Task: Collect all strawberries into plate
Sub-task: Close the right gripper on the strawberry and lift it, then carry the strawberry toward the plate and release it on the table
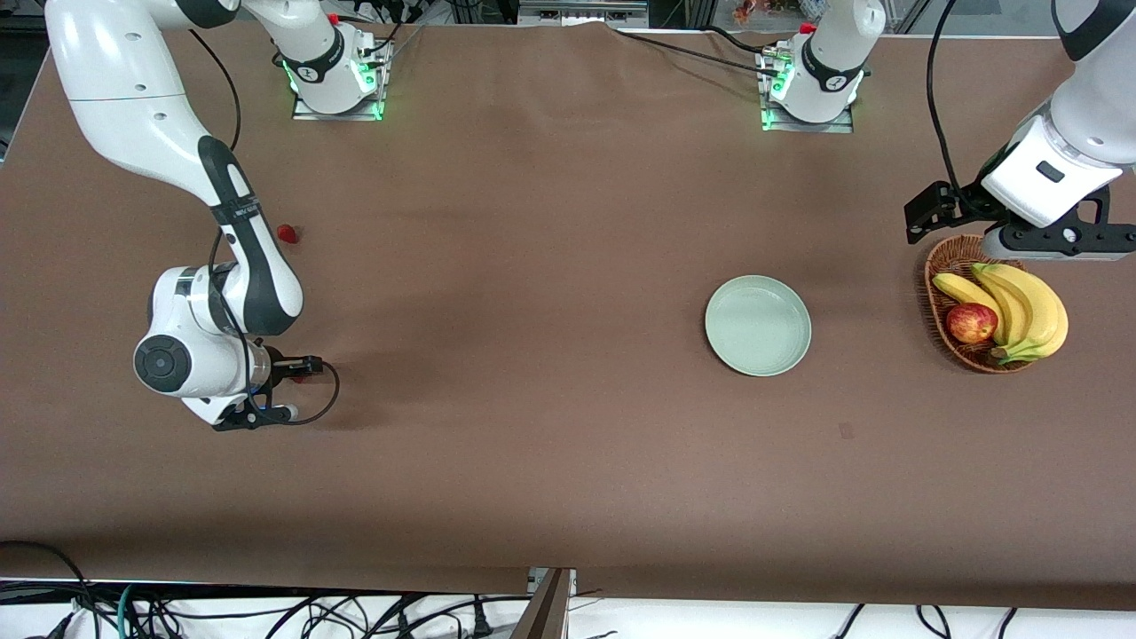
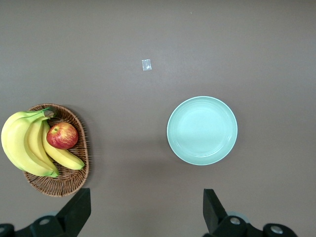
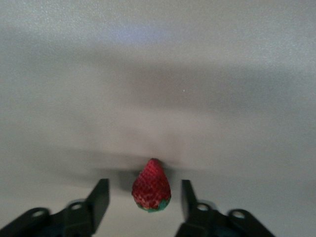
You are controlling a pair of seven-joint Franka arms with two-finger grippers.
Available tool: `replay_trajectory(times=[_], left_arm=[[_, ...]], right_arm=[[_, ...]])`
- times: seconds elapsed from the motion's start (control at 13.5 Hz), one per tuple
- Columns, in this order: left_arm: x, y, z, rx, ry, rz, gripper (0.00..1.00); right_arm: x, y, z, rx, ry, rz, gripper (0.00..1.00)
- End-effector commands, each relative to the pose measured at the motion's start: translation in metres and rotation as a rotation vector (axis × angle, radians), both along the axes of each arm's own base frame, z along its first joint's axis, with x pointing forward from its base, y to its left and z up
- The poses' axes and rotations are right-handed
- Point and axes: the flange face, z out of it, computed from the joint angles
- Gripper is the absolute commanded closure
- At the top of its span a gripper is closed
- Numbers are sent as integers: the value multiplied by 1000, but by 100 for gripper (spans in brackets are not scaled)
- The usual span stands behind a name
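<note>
Low, the right end effector (image 3: 144, 200) straddles a cone-shaped, seed-pitted strawberry (image 3: 151, 186).

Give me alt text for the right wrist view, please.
A strawberry lies on the brown table between the fingers of the right gripper, which flank it with a gap on each side, not yet touching. Nothing else is in view.
</note>
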Motion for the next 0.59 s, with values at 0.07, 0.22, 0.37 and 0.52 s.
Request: replay_trajectory(times=[0.07,0.22,0.37,0.52], left_arm=[[4,2,6,-23,8,-15,0],[4,2,6,-23,8,-15,0],[4,2,6,-23,8,-14,0],[4,2,6,-22,8,-14,0]], right_arm=[[-4,-5,-7,-3,4,-3,79],[-2,-5,-5,0,-1,-10,99],[2,2,4,3,-17,-15,100],[15,38,27,9,-65,-2,100]])
